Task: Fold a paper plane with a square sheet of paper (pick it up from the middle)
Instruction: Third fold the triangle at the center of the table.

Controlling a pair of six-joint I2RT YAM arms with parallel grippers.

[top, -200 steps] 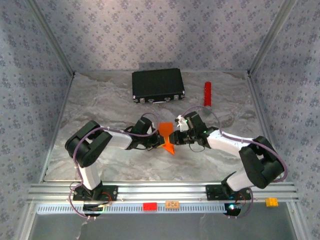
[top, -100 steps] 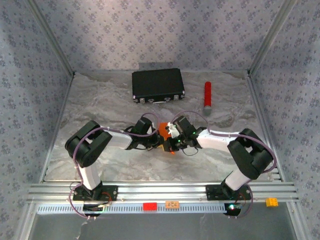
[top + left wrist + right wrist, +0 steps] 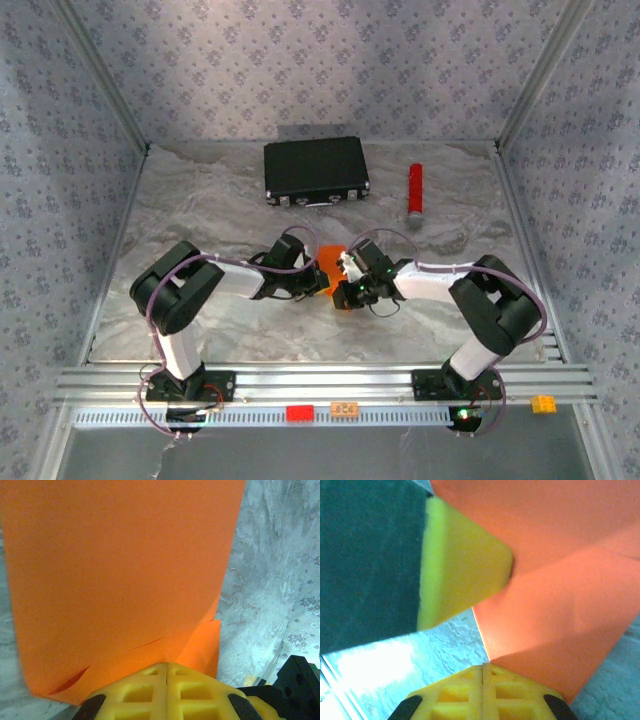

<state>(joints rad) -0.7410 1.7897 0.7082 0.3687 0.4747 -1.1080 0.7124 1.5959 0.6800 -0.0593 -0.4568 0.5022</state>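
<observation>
The sheet of paper [image 3: 328,260] is held between the two arms at about the middle of the bench [image 3: 220,210], slightly toward the near edge. It is bright orange and creased, with one flap raised toward the far edge and a pointed part lower down toward the near edge. Whether that lower part touches the bench cannot be told.

The left gripper [image 3: 321,283] is closed on the sheet from the left. In the left wrist view its yellow pads [image 3: 150,679] are pressed together and the paper [image 3: 125,570] rises from their seam, with a crease near its lower edge.

The right gripper [image 3: 346,290] is clamped on the sheet from the right. In the right wrist view its pads [image 3: 467,681] are pressed together at a corner of the folded paper [image 3: 560,605]. A yellow finger [image 3: 460,575] of the left gripper is laid against the sheet.

A black case [image 3: 316,171] is set at the far edge and a red cylinder [image 3: 414,190] toward the far right corner, both well apart from the paper.
</observation>
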